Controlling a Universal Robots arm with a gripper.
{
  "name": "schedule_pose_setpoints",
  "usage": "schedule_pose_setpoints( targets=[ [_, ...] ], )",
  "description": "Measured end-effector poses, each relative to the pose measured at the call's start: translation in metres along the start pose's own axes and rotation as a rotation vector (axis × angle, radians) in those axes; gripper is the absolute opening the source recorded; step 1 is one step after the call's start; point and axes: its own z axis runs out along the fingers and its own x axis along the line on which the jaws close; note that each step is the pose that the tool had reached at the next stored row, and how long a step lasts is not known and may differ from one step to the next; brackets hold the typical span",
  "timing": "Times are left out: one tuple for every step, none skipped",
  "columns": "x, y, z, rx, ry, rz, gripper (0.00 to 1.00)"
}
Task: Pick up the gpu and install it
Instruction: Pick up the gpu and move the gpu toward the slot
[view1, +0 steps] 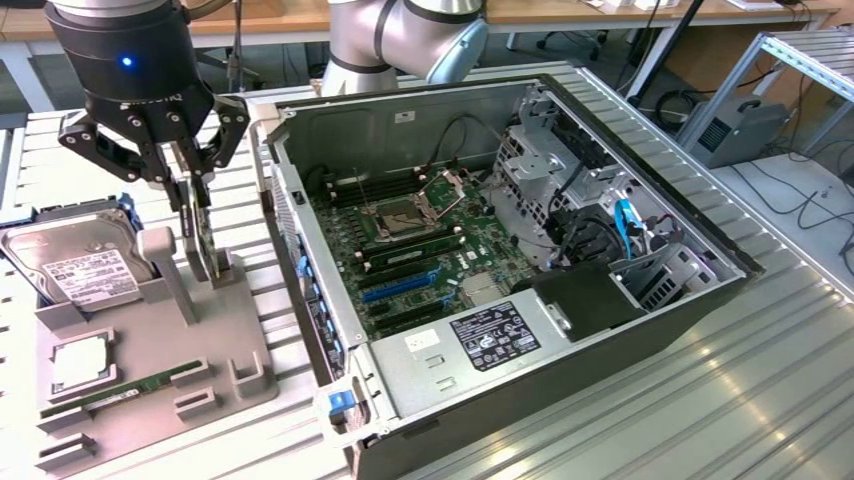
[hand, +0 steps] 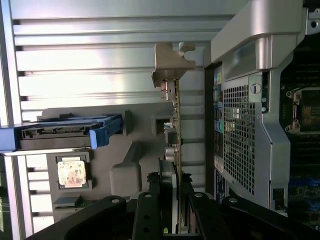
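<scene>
The gpu (view1: 203, 240) is a thin dark card standing on edge over a slot of the grey holder tray (view1: 160, 340), on the exterior view's left. My gripper (view1: 187, 195) comes down on it from above, one finger on each side. In the wrist view the gpu (hand: 176, 115) runs edge-on away from my gripper (hand: 176, 200), its metal bracket (hand: 170, 65) at the far end, and the black fingers (hand: 166, 195) press against both faces. Whether the card's lower edge still sits in the slot I cannot tell.
The open computer case (view1: 561, 130) lies right beside the tray, its motherboard (view1: 414, 240) and blue slots (view1: 400, 287) exposed. On the tray sit a hard drive (view1: 80, 265), a processor chip (view1: 83, 362) and a green memory stick (view1: 120, 393). The ribbed metal table (view1: 694, 400) stretches around them.
</scene>
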Motion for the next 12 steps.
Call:
schedule_pose_setpoints(
  targets=[
    [0.0, 0.0002, 0.0, -0.0001, 0.0, 0.0, 0.27],
    [0.0, 0.0005, 0.0, -0.0002, 0.0, 0.0, 0.27],
    [0.0, 0.0007, 0.0, -0.0002, 0.0001, 0.0, 0.27],
    [0.0, 0.001, -0.0001, -0.0002, 0.0001, 0.0, 0.27],
    [0.0, 0.0013, -0.0001, -0.0003, 0.0001, 0.0, 0.27],
    [0.0001, 0.0016, -0.0001, -0.0004, 0.0, 0.0, 0.27],
    [0.0001, 0.0023, 0.0, -0.0006, 0.0, 0.0, 0.27],
    [0.0001, 0.0027, -0.0001, -0.0007, 0.0, 0.0, 0.27],
    [0.0001, 0.0031, -0.0001, -0.0007, 0.0001, 0.0, 0.27],
    [0.0001, 0.0034, -0.0001, -0.0008, 0.0001, 0.0, 0.27],
    [0.0001, 0.0038, -0.0001, -0.0008, 0.0, 0.0, 0.27],
    [0.0001, 0.0042, -0.0002, -0.0008, 0.0001, 0.0, 0.27]
  ],
)
